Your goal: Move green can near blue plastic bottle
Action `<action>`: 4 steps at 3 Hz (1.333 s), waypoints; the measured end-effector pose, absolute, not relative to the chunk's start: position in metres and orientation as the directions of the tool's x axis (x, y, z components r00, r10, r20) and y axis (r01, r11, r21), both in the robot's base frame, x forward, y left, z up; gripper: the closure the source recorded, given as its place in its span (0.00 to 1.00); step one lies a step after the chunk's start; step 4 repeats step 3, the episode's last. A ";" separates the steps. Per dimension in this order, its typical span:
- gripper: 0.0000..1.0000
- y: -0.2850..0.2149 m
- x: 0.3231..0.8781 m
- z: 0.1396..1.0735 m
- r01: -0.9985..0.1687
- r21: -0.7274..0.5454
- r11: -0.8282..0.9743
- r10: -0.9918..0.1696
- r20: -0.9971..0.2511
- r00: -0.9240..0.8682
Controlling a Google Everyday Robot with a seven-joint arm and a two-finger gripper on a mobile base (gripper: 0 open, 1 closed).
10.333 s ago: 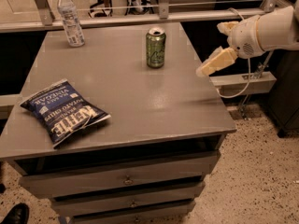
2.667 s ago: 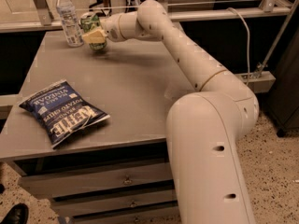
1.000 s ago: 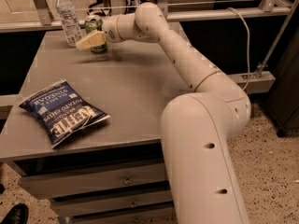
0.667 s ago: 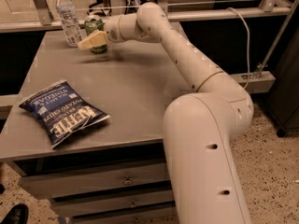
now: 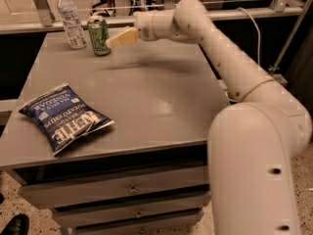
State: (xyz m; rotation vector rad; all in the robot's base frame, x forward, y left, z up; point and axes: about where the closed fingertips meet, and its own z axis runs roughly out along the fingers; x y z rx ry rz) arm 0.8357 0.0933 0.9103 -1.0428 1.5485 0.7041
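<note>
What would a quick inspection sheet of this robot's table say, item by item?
Surface: grey table top, with drawers below.
Job's things: green can upright, just right of the water bottle, at the far left corner.
Clutter: blue chip bag lying flat near the front left edge.
Hand: the hand hovers just right of the can; contact cannot be told.
Cables: one pale cable behind the arm.
Surroundings: speckled floor; a dark shoe at the bottom left.

Upright green can [image 5: 99,36] beside blue plastic bottle [image 5: 71,18]; claw [image 5: 120,38] just right.
</note>
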 end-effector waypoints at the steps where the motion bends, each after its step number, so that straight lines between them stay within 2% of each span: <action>1: 0.00 0.027 0.817 0.926 -0.881 -0.105 0.462 -0.246 -0.969 -0.013; 3: 0.00 -0.068 0.781 0.959 -0.879 -0.125 0.459 -0.240 -0.971 0.012; 4: 0.00 -0.068 0.781 0.959 -0.879 -0.125 0.459 -0.240 -0.971 0.012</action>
